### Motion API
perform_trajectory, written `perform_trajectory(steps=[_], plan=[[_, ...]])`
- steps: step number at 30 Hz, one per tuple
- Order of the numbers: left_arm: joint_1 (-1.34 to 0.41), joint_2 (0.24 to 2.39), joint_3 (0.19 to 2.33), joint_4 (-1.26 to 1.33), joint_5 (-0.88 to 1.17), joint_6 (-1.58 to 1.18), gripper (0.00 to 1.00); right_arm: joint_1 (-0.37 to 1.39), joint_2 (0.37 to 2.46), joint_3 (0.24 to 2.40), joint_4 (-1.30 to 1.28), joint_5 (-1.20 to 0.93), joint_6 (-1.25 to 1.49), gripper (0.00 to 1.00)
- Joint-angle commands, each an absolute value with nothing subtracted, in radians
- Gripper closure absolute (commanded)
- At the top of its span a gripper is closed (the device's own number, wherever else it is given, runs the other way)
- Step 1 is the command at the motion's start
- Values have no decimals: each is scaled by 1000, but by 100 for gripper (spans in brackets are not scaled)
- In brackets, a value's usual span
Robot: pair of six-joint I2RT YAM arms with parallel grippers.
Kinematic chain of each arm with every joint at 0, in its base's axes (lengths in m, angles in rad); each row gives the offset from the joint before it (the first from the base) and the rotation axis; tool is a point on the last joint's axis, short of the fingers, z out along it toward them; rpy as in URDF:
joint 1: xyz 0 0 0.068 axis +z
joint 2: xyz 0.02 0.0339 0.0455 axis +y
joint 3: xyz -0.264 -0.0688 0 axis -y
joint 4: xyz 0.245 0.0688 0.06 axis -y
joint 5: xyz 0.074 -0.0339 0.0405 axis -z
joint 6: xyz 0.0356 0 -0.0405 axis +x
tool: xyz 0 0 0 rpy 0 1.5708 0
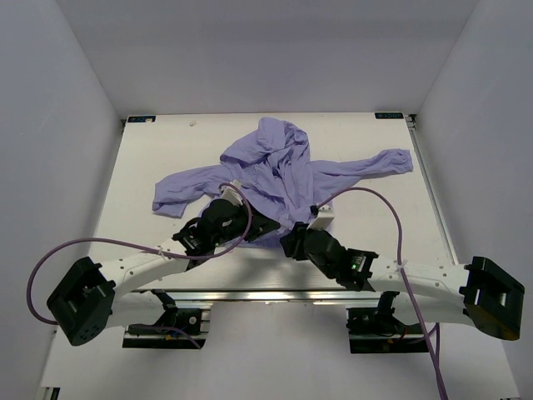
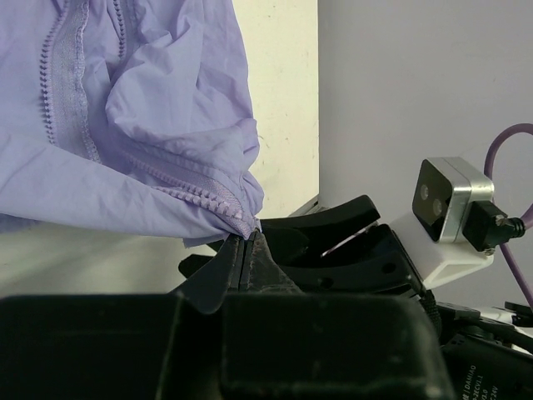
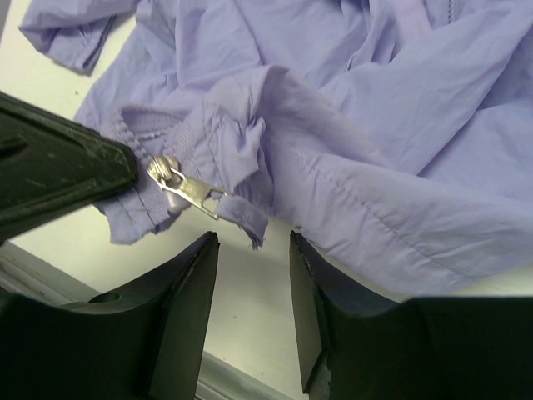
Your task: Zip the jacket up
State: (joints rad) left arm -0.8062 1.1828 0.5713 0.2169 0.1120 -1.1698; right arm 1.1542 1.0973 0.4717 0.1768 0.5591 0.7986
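Observation:
The lavender jacket [image 1: 279, 171] lies crumpled on the white table, hood at the back, sleeves spread left and right. My left gripper [image 2: 244, 237] is shut on the jacket's bottom hem corner beside the zipper teeth [image 2: 204, 198]. In the top view the left gripper [image 1: 250, 223] sits at the jacket's near edge. My right gripper [image 3: 252, 242] is open, just short of the silver zipper slider [image 3: 179, 185] and its fabric pull tab [image 3: 243, 215]. In the top view the right gripper [image 1: 290, 240] is close beside the left one.
The table [image 1: 158, 158] has a silver rail along its near edge. The left gripper's finger [image 3: 50, 167] enters the right wrist view from the left, touching the hem. The right arm's wrist camera [image 2: 454, 208] shows close by in the left wrist view.

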Motion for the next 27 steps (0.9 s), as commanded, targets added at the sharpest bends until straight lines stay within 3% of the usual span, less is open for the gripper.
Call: perform_trajectory(steps=[1, 8, 17, 18, 22, 27], plan=[[-808, 1147, 572, 233, 107, -1170, 100, 1160, 1101, 495, 271, 641, 825, 55], [-810, 1141, 568, 239, 117, -1167, 100, 1160, 1106, 488, 276, 681, 827, 71], [-811, 1129, 560, 250, 144, -1166, 100, 1160, 1114, 494, 290, 715, 807, 74], [-813, 1127, 558, 250, 144, -1166, 100, 1160, 1114, 495, 290, 715, 807, 75], [-813, 1115, 554, 238, 137, -1160, 100, 1158, 1105, 497, 291, 669, 773, 100], [-815, 1118, 561, 201, 123, -1141, 100, 1158, 1062, 534, 180, 580, 727, 100]])
